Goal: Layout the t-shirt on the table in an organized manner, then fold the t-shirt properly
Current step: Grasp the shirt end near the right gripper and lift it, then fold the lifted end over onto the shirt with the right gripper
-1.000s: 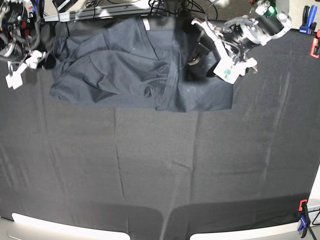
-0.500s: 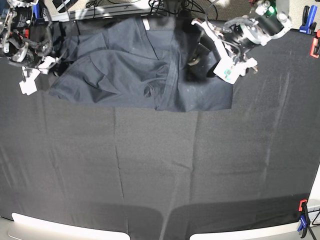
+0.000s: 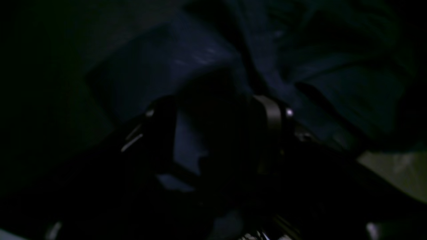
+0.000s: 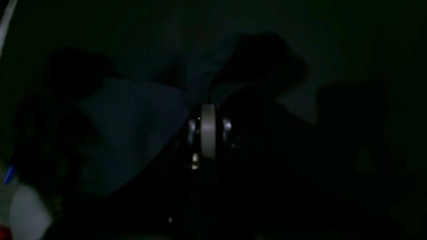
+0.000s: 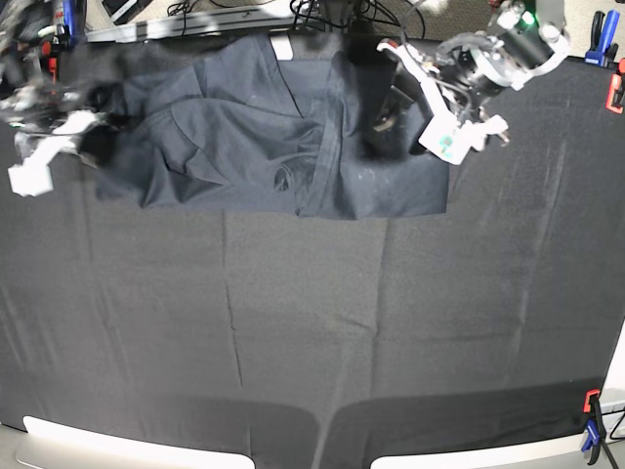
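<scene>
Charcoal t-shirt [image 5: 264, 127] lying bunched at table's [image 5: 391, 322] far edge; your left gripper [image 5: 395, 107] above it, right gripper [image 5: 83, 122] at sleeve; jaws' state unreadable.

Very dark close-up of cloth, with a pale gripper part at centre frame.

Seen at the middle: a light grey, upright rounded piece of the right gripper [image 4: 207, 130], flanked by two small shiny spots; whether parted or closed cannot be told in the gloom. Spread to its left, from centre-left down toward the lower left: a dim bluish-grey fold of the t-shirt [image 4: 133, 113], wrinkled, with black shadow patches above it and to the upper right. At the lower left corner: a blurred whitish blob [image 4: 28, 213], a small blue fleck [image 4: 9, 174] just above it, and a touch of red at the very edge. Right half of the frame nearly black, nothing legible.
</scene>
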`<action>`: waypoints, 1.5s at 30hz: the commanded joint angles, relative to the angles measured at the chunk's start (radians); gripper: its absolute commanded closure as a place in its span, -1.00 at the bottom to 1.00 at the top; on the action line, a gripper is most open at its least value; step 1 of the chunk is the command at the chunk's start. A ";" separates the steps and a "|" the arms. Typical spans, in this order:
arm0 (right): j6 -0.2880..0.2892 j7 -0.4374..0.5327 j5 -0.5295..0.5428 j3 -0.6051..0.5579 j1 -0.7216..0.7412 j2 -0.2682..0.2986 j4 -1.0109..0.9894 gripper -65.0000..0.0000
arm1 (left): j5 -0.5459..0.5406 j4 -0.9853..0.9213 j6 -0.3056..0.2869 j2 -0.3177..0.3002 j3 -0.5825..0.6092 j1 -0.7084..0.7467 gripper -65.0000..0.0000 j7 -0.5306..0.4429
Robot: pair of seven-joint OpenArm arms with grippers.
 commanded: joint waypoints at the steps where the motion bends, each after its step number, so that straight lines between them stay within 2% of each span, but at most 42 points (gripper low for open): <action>1: 0.009 0.017 0.031 -0.016 0.007 -0.009 0.059 1.00 | -0.011 0.019 0.014 -0.003 -0.026 0.000 0.00 -0.035; 4: 0.009 0.018 0.034 -0.121 0.008 -0.067 0.171 1.00 | -0.019 0.020 0.025 -0.003 -0.118 0.001 0.00 -0.076; 7: 0.009 0.018 0.037 -0.271 0.038 -0.108 0.216 1.00 | -0.092 0.021 0.024 -0.003 -0.227 0.001 0.00 -0.082; 10: -0.046 0.018 -0.005 -0.446 0.096 -0.153 0.215 1.00 | -0.167 0.021 0.024 -0.003 -0.337 0.003 0.00 -0.080; 13: -0.071 0.021 -0.105 -0.615 0.151 -0.210 0.215 1.00 | -0.208 0.021 0.015 -0.003 -0.431 0.003 0.00 -0.078; 16: -0.095 0.055 -0.253 -0.760 0.185 -0.277 0.215 1.00 | -0.224 0.021 -0.010 -0.003 -0.509 0.003 0.00 -0.078; 19: -0.124 0.095 -0.388 -0.877 0.190 -0.338 0.215 1.00 | -0.223 0.021 -0.014 -0.003 -0.566 0.003 0.00 -0.078; 22: -0.147 0.130 -0.475 -0.967 0.190 -0.391 0.208 1.00 | -0.224 0.021 -0.014 -0.003 -0.603 0.003 0.00 -0.078; 24: -0.158 0.159 -0.512 -1.012 0.190 -0.410 0.193 1.00 | -0.223 0.021 -0.014 -0.003 -0.613 0.003 0.00 -0.078; 27: -0.183 0.185 -0.548 -1.066 0.196 -0.410 0.146 1.00 | -0.223 0.020 -0.014 -0.003 -0.613 0.003 0.00 -0.078; 33: -0.200 0.224 -0.557 -1.148 0.238 -0.410 0.027 0.97 | -0.223 0.020 -0.014 -0.003 -0.613 0.003 0.00 -0.078; 36: -0.192 0.243 -0.486 -1.183 0.256 -0.410 -0.019 0.63 | -0.223 0.020 -0.014 -0.003 -0.613 0.003 0.00 -0.079; 38: -0.153 0.270 -0.419 -1.200 0.266 -0.410 -0.047 0.40 | -0.223 0.020 -0.014 -0.003 -0.613 0.003 0.00 -0.078; 40: -0.101 0.285 -0.360 -1.209 0.274 -0.410 -0.064 0.25 | -0.223 0.020 -0.014 -0.003 -0.613 0.003 0.00 -0.078; 43: -0.050 0.285 -0.277 -1.209 0.282 -0.410 -0.064 0.23 | -0.222 0.020 -0.014 -0.003 -0.613 0.003 0.00 -0.078; 45: -0.041 0.285 -0.244 -1.209 0.295 -0.410 -0.064 0.23 | -0.223 0.020 -0.014 -0.003 -0.613 0.003 0.00 -0.078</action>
